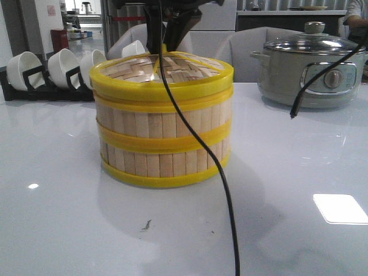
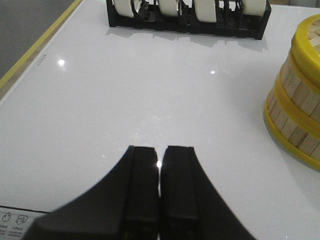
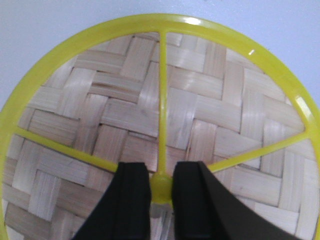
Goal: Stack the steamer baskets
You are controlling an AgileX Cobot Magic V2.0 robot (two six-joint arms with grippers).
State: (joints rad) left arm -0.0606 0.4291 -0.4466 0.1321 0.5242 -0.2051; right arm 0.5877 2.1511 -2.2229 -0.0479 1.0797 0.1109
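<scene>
Two steamer baskets (image 1: 164, 138) with pale wood-slat walls and yellow rims stand stacked in the middle of the white table (image 1: 57, 218). The woven-bamboo lid (image 1: 167, 70) sits on top of them. My right gripper (image 1: 164, 43) comes down from above onto the lid's centre. In the right wrist view the lid (image 3: 200, 100) fills the picture, and the right gripper (image 3: 161, 172) is shut on its yellow centre knob (image 3: 161, 189). My left gripper (image 2: 160, 155) is shut and empty over bare table, to the left of the stack (image 2: 295, 115).
A black rack of white bowls (image 1: 52, 72) stands at the back left and also shows in the left wrist view (image 2: 190, 17). A grey electric pot (image 1: 310, 72) with a glass lid is at the back right. A black cable (image 1: 215, 172) hangs in front of the stack.
</scene>
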